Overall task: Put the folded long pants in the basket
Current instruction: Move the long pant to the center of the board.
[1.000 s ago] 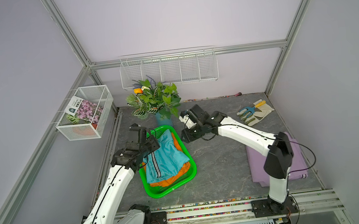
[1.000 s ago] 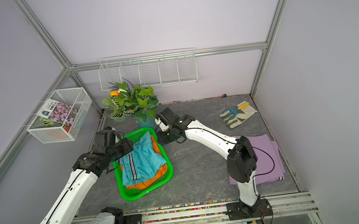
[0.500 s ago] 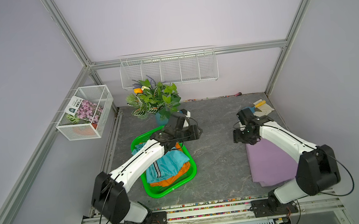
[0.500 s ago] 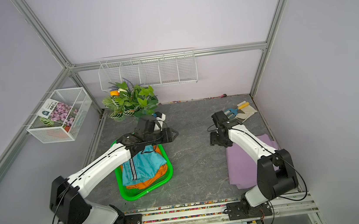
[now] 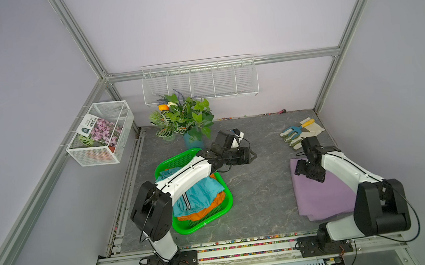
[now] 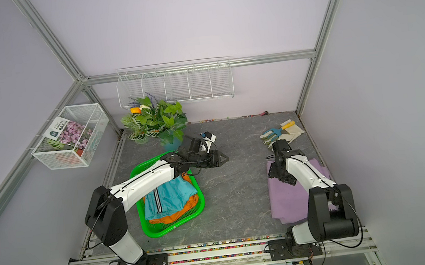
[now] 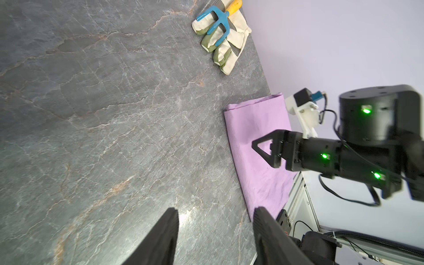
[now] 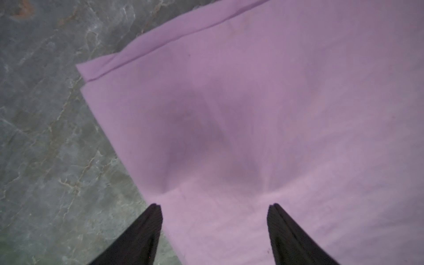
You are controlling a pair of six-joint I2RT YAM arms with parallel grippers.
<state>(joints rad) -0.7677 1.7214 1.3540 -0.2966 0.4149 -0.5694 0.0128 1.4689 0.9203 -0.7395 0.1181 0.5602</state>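
The bright green basket (image 5: 204, 224) (image 6: 162, 231) stands at the front left of the table. In it lie the teal pants (image 5: 201, 194) (image 6: 171, 195) on top of the orange pants (image 5: 201, 215) (image 6: 181, 214). The lavender pants (image 5: 320, 197) (image 6: 286, 200) (image 7: 254, 137) (image 8: 286, 103) lie folded flat at the right. My right gripper (image 5: 301, 169) (image 6: 274, 171) (image 8: 214, 206) points down at their far left corner, open, one finger at the cloth's edge and one over the cloth. My left gripper (image 5: 253, 157) (image 6: 225, 159) (image 7: 215, 211) reaches past the basket over bare table, open and empty.
A potted plant (image 5: 186, 119) stands behind the basket. Pale gloves with a blue hand rake (image 5: 300, 132) (image 7: 218, 29) lie at the back right. A white wire box basket (image 5: 101, 134) hangs on the left wall, a long wire rack (image 5: 200, 82) on the back wall.
My right arm has swung from the basket to the lavender pants and come down on them, its jaws widening. My left arm has stretched across the basket toward the table's middle.
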